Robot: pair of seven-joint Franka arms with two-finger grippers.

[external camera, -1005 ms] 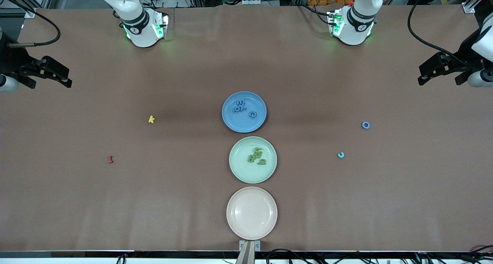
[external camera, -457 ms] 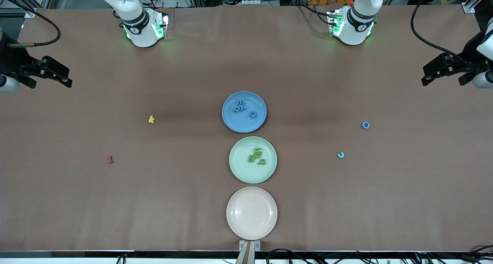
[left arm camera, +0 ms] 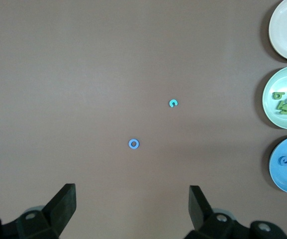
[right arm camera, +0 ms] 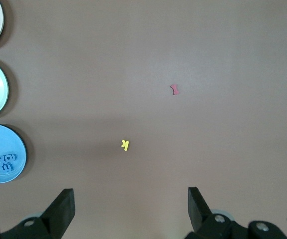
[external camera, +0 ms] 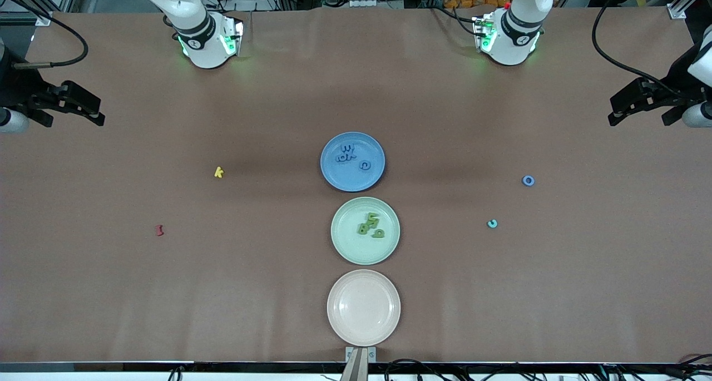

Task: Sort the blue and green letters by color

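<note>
Left gripper point(external camera: 628, 105), jaws spread, has drifted slightly toward its table edge over the last second; right gripper point(external camera: 83, 109), also spread, waits unchanged. Nothing else moved. Blue letters point(external camera: 350, 156) lie in the blue plate point(external camera: 334, 175), green letters point(external camera: 370, 225) in the green plate point(external camera: 345, 247). A blue ring point(external camera: 528, 181) and a teal, a yellow and a red piece remain loose on the table point(external camera: 278, 92), so sorting isn't done.
</note>
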